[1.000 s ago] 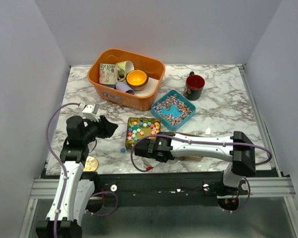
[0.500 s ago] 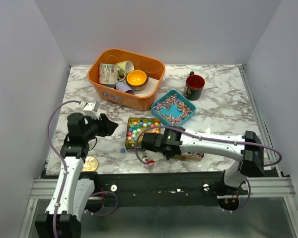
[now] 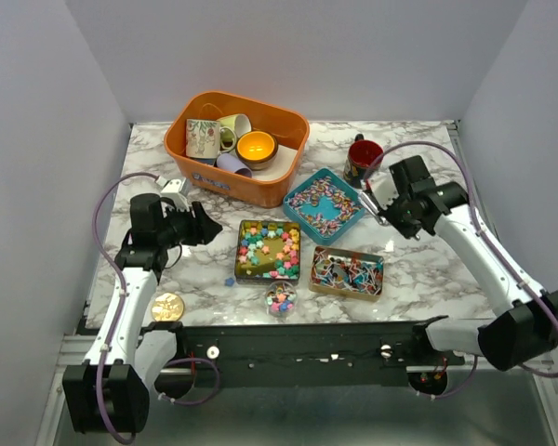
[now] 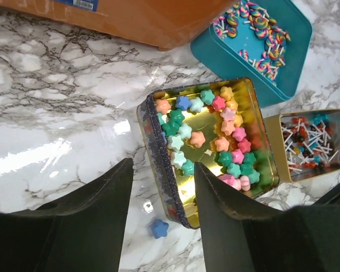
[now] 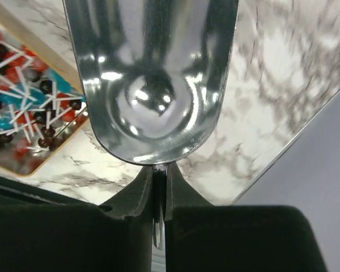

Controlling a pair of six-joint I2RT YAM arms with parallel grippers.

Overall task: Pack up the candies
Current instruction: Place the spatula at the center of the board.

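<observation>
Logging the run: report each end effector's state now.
Left end effector: open, holding nothing.
Right end effector: closed on the metal scoop.

The top camera looks down from behind; both close wrist cameras share the stick candies (image 4: 311,141).

Pastel star candies (image 4: 222,143), teal tray (image 4: 252,34), orange bin (image 3: 270,190)

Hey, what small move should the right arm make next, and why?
Probably move the right claw right, away from the teal tray, to set its metal scoop down on the table: the scoop looks empty and hangs by that tray's right corner.
</observation>
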